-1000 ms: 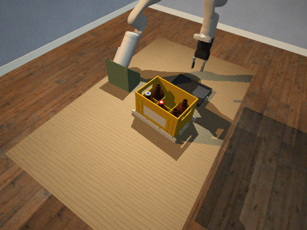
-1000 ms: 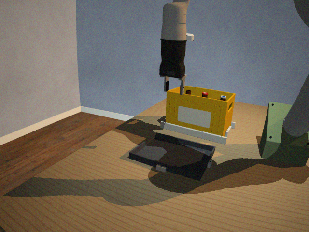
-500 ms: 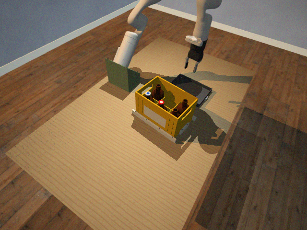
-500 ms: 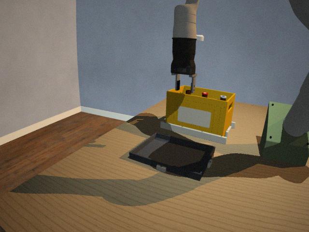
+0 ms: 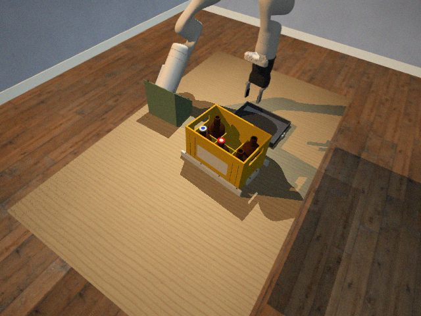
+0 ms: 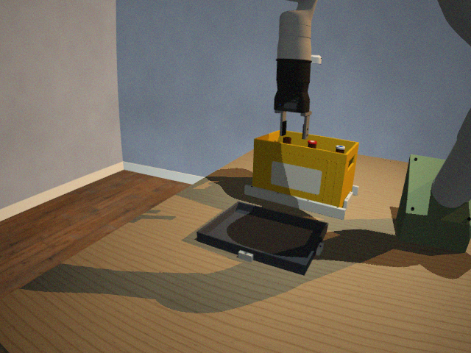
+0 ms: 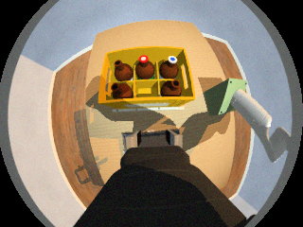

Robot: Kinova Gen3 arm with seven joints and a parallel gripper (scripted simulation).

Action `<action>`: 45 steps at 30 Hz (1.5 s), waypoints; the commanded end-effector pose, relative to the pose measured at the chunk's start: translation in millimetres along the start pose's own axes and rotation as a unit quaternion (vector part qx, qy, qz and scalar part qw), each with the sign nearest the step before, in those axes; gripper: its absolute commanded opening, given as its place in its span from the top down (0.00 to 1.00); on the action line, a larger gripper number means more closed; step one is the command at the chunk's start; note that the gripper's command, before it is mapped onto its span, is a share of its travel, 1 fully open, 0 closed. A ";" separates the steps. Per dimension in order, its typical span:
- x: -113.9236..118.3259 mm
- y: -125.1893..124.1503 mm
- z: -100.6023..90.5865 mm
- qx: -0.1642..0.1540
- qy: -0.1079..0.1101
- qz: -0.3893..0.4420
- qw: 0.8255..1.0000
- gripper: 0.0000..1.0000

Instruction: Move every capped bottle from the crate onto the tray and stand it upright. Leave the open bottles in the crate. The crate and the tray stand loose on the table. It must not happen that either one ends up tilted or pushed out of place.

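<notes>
Yellow plastic makes up the crate (image 5: 212, 159) (image 6: 300, 178) (image 7: 148, 101), which stands level on the table (image 5: 135, 210) (image 6: 160, 243) (image 7: 147, 30) with white strips along its foot. Five brown bottles are in it. Two wear caps: the bottle with the red cap (image 5: 221, 140) (image 6: 312, 143) (image 7: 144, 60) takes the middle compartment of one row, and the bottle with the blue and white cap (image 5: 202, 128) (image 6: 340, 148) (image 7: 172, 61) sits in the corner compartment beside it. The other three are open-necked, and the sixth compartment, between two of those, has no bottle.

Just beside the crate, flat on the table, lies the dark tray (image 5: 285, 128) (image 6: 249, 251), with nothing standing on it. So from where I'm standing, none of the moving shows as done: both capped bottles are left to lift out and stand upright, while the open ones are already where they belong.

Over the tray side hangs the gripper (image 5: 252, 96) (image 6: 294, 135) (image 7: 153, 135), its fingers spread wide and holding nothing. I'd guess a reach for one of the caps comes next, and a knock against the crate wall would be the worry.

Claw (image 5: 252, 99) (image 6: 294, 134) (image 7: 153, 135) shifted sideways toward green mount (image 5: 161, 103) (image 6: 420, 178) (image 7: 218, 100); arm's shadow on table (image 5: 135, 204) (image 6: 361, 311) (image 7: 142, 33) shifted too.
</notes>
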State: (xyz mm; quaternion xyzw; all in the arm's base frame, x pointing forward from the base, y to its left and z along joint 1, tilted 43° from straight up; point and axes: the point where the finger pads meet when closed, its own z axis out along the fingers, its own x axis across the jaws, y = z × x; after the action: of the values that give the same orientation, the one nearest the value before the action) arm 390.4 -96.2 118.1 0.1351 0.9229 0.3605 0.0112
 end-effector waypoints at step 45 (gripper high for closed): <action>-11.4 -129.5 1.3 -0.001 -0.001 0.003 1.000 0.00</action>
State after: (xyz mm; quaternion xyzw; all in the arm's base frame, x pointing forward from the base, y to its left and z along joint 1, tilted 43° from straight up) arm 372.1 -184.9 37.3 0.1338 0.9239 0.3583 0.0130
